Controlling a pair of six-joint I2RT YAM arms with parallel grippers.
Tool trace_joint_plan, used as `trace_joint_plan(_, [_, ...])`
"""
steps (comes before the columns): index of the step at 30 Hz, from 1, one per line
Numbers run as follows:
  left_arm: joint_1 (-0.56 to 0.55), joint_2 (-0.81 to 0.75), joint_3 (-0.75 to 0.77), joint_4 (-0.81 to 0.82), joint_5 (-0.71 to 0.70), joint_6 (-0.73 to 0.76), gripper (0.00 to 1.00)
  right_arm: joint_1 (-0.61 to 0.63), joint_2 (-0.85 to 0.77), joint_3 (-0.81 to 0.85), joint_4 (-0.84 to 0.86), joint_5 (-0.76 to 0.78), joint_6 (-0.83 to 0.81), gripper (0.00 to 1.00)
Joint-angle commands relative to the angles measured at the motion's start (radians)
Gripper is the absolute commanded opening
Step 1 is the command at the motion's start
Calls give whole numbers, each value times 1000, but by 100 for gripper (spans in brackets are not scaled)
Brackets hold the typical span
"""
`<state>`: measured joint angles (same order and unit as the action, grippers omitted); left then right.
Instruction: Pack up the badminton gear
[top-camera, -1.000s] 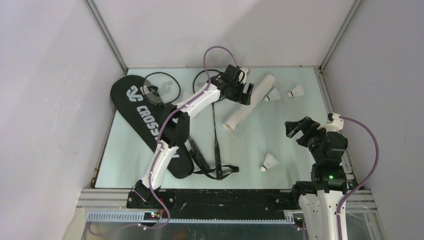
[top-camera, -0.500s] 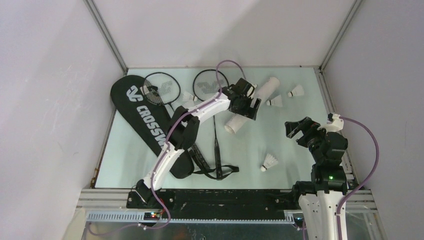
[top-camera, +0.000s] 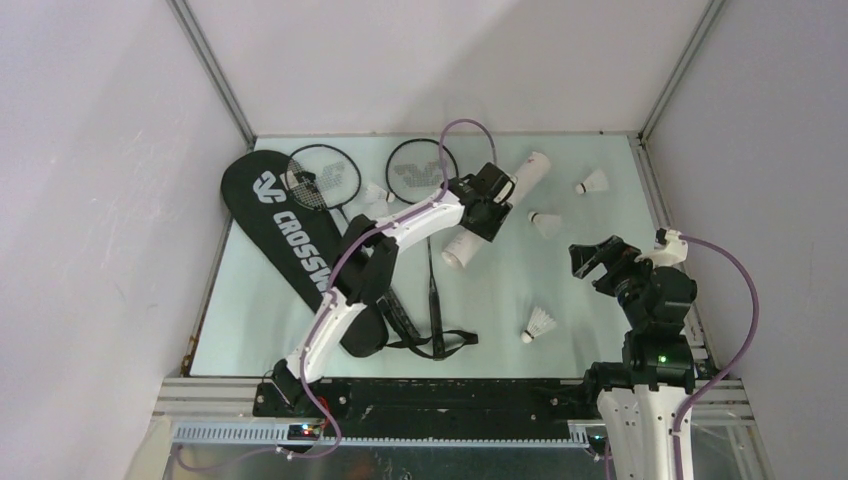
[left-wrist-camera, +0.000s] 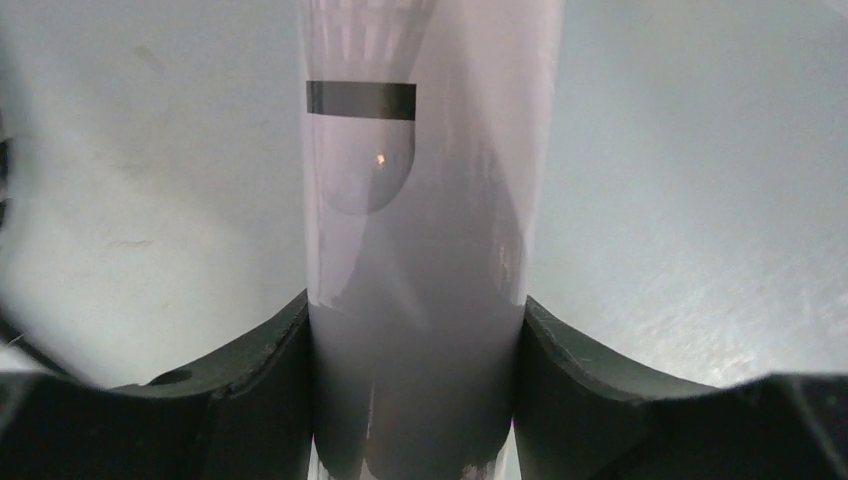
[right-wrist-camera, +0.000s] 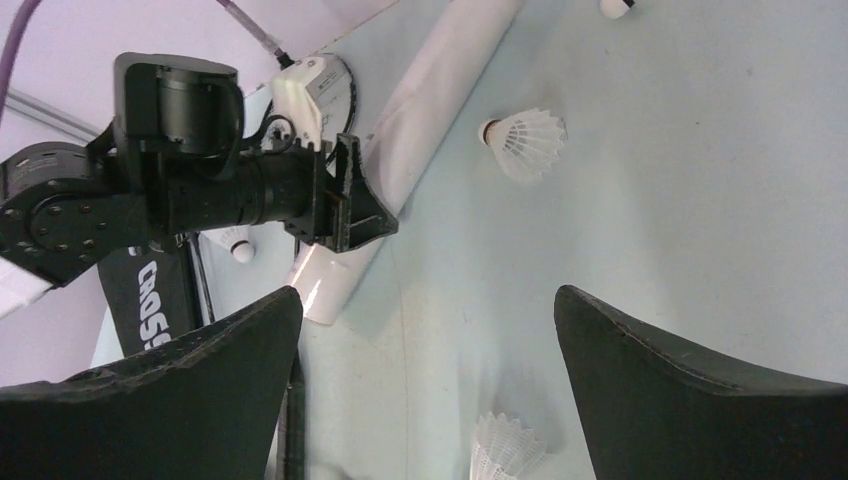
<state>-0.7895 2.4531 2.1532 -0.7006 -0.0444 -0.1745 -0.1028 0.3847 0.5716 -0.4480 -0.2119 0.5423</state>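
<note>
Left tool (top-camera: 487, 214) is clamped across the middle of the white tube (top-camera: 528, 171), which runs slantwise from mid-bench toward the far edge of the bench (top-camera: 250, 330). One shuttlecock (left-wrist-camera: 360, 150) shows inside the tube. Right tool (top-camera: 592, 262) hangs spread and empty near the right edge. Three loose shuttlecocks (top-camera: 545, 222) lie right of the tube, and a fourth lies between the heads of the two rackets (top-camera: 322, 178) at the far edge. The black bag (top-camera: 285, 235) lies along the left side.

The left gripper (top-camera: 487, 216) has been drawn nearer and closed around the white tube (top-camera: 527, 171). The tube has been turned slightly, and the shuttlecock (top-camera: 545, 222) to the gripper's right has been shifted nearer.
</note>
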Motion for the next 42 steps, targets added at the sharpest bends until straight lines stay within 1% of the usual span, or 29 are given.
trace_joint_plan(1, [-1,-259,-86,110,-111,125,45,-6,-15,36,-4,-40,-2,100])
trace_joint_plan(3, [-3,-377,-192,196,-131,161,44,-6,-13,54,-18,-49,-4,100])
trace_joint_plan(4, [-4,-463,-290,230,-133,186,44,-6,-12,67,-24,-59,-5,100])
trace_joint_plan(5, [-5,-561,-411,310,-132,217,43,-6,-9,75,-37,-65,-8,100])
trace_joint_plan(6, [-4,-614,-480,352,-130,233,43,-6,-4,92,-49,-87,-18,100])
trace_joint_plan(7, [-4,-714,-610,441,-115,267,42,-6,3,100,-53,-109,-42,100])
trace_joint_plan(8, [-5,-769,-680,482,-91,283,41,-6,6,120,-59,-151,-51,100])
trace_joint_plan(9, [-5,-897,-806,561,-73,320,41,-6,12,130,-59,-174,-64,100])
trace_joint_plan(10, [-4,-937,-871,614,-19,340,41,-6,12,145,-48,-224,-72,100])
trace_joint_plan(11, [-5,-1034,-992,631,9,390,41,-6,8,154,-38,-257,-89,100])
trace_joint_plan(12, [-6,-1084,-1047,650,87,415,40,-6,5,160,-10,-323,-96,100])
trace_joint_plan(13, [-6,-1192,-1157,654,130,464,36,-6,-3,171,5,-388,-103,100])
trace_joint_plan(14, [-7,-1243,-1208,662,199,498,32,-6,-7,177,41,-425,-104,100])
trace_joint_plan(15, [-6,-1356,-1321,673,228,563,32,-6,-17,183,65,-510,-104,100])
trace_joint_plan(16, [-6,-1415,-1374,706,269,594,32,-6,-23,185,126,-556,-101,100])
trace_joint_plan(17, [-6,-1524,-1482,732,280,645,32,-6,-32,186,159,-641,-77,100])
trace_joint_plan(18, [-5,-1580,-1533,782,286,662,34,-5,-34,186,228,-682,-59,100])
trace_joint_plan(19, [-6,-1686,-1613,803,285,676,35,-5,-38,186,263,-772,-23,100])
trace_joint_plan(20, [-7,-1778,-1647,828,278,678,39,-5,-38,187,333,-815,-2,100])
trace_joint_plan(21, [-6,-1824,-1699,830,276,686,40,-3,-38,189,366,-902,38,100])
trace_joint_plan(22, [-6,-1897,-1718,822,271,690,42,-3,-36,192,436,-942,62,100])
trace_joint_plan(23, [-6,-1931,-1748,814,266,693,42,-2,-36,197,498,-999,114,100])
trace_joint_plan(24, [-5,-1986,-1759,800,263,691,44,-1,-39,200,524,-1016,163,100])
trace_joint_plan(25, [-5,-2006,-1776,794,260,690,44,2,-40,209,567,-1029,188,100])
trace_joint_plan(28, [-7,-2047,-1792,784,259,679,45,11,-26,235,614,-1022,265,100])
trace_joint_plan(31, [-7,-2020,-1780,760,262,682,43,23,9,300,594,-1024,288,100])
trace_joint_plan(38, [-6,-1884,-1717,734,318,702,42,93,97,379,560,-1002,290,92])
trace_joint_plan(39, [-6,-1871,-1715,738,327,703,42,97,114,385,522,-999,280,90])
trace_joint_plan(42, [-7,-1858,-1711,743,355,706,42,149,155,432,325,-953,178,87])
